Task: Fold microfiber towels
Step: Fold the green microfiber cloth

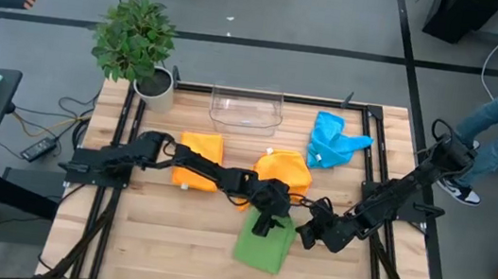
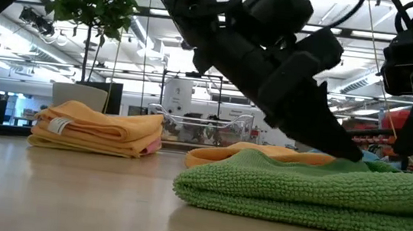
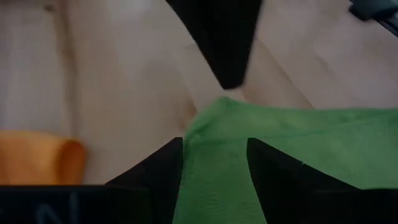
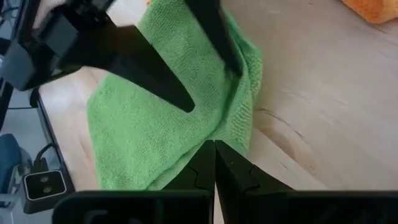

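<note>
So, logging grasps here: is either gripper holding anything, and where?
Left gripper is open, fingers straddling the green towel. Right gripper is shut at its edge; a pinch cannot be told.

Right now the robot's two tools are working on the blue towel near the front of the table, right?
Not quite: it is the green towel, not blue. The high view shows the left tool and the right tool at it; the blue towel lies apart, beside the clear bin.

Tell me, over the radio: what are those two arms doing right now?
Left tool open, fingers pressing on green towel. Right tool shut, at the towel's edge. Towel lies folded at table front. Nothing in the way; orange towel behind.
</note>
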Controlling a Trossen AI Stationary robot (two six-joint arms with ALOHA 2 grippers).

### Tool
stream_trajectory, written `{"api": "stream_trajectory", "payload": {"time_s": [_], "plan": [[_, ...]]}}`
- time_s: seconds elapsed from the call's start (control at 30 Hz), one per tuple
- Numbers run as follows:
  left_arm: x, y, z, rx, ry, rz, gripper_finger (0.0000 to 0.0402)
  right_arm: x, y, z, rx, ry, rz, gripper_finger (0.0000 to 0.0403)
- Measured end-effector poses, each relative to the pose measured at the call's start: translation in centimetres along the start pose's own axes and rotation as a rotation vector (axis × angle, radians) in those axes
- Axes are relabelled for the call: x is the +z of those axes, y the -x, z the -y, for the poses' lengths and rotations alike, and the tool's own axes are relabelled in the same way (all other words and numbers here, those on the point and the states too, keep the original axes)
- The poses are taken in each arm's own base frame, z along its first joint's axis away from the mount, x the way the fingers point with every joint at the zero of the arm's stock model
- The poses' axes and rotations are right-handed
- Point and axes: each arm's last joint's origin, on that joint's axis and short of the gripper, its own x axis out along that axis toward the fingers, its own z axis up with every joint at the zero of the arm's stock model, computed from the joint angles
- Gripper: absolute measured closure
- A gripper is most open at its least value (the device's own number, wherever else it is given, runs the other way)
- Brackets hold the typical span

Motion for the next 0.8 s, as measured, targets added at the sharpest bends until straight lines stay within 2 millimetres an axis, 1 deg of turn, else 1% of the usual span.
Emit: {"api": "stream_trajectory", "payload": {"time_s": [0.1,0.2,0.33,0.43,0.53,0.57,0.6,0.67,0.8], "plan": [[-0.2,-0.2,0.4,-0.024,0.001,-0.013,0.0222,0.0,0.0,0.0,-0.002,0.003,0.000,0.0391],[0.1,-0.2,0.5,-0.021,-0.010,0.018,0.0234,0.0,0.0,0.0,-0.002,0.007,0.000,0.0391],[0.1,-0.2,0.5,-0.016,0.009,0.016,0.0263,0.0,0.0,0.1,-0.006,0.009,0.000,0.0391],[0.1,-0.2,0.5,-0.013,0.013,0.011,0.0305,0.0,0.0,0.1,-0.006,0.011,0.000,0.0391],[0.1,-0.2,0.5,-0.014,0.012,0.009,0.0373,0.0,0.0,0.1,-0.009,0.031,0.000,0.0382],[0.2,0.0,0.5,-0.015,0.022,0.004,0.0386,0.1,-0.1,0.1,-0.014,0.031,0.003,0.0375],[0.4,0.3,0.6,-0.016,0.031,-0.003,0.0388,0.3,-0.1,0.2,-0.019,0.033,0.007,0.0366],[1.4,1.3,0.9,-0.018,0.018,0.002,0.0389,0.6,-0.2,0.2,-0.025,0.039,0.015,0.0345],[4.7,5.0,1.9,-0.027,-0.073,0.015,0.0394,1.4,-0.6,0.3,-0.040,0.039,0.038,0.0294]]}}
